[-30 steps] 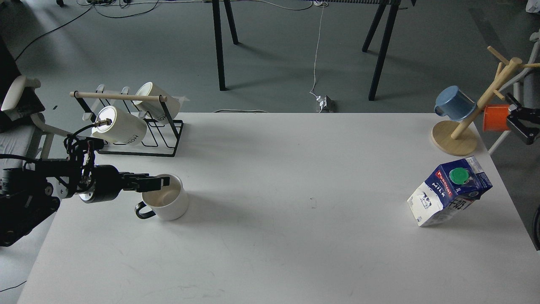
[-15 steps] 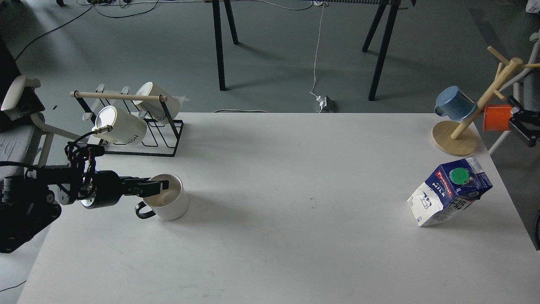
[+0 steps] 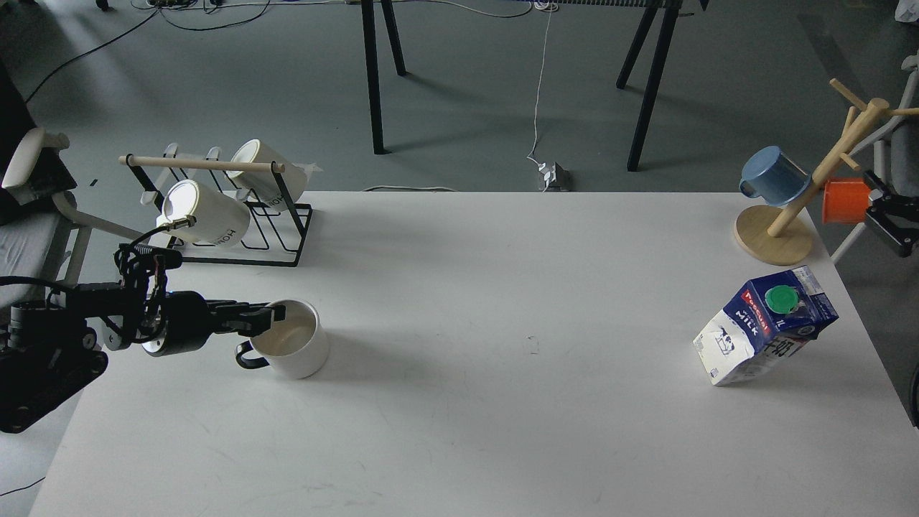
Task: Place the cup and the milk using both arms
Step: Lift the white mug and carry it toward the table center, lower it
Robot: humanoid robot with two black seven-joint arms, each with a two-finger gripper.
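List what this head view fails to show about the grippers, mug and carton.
- Left gripper: dark and side-on at the white mug rim; jaws open or shut unreadable.
- Right gripper: cut off by the right edge.
- Milk carton: far side hidden by its own body.

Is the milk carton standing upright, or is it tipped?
Upright. The blue and white milk carton stands upright on the white table, its green cap visible.

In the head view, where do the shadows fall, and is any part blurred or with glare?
Head view: the white ceramic mug and the blue-and-white milk carton cast soft shadows to the right on the white table; the image is sharp; mild glare on the white mug on the black wire rack; the left gripper is dark.
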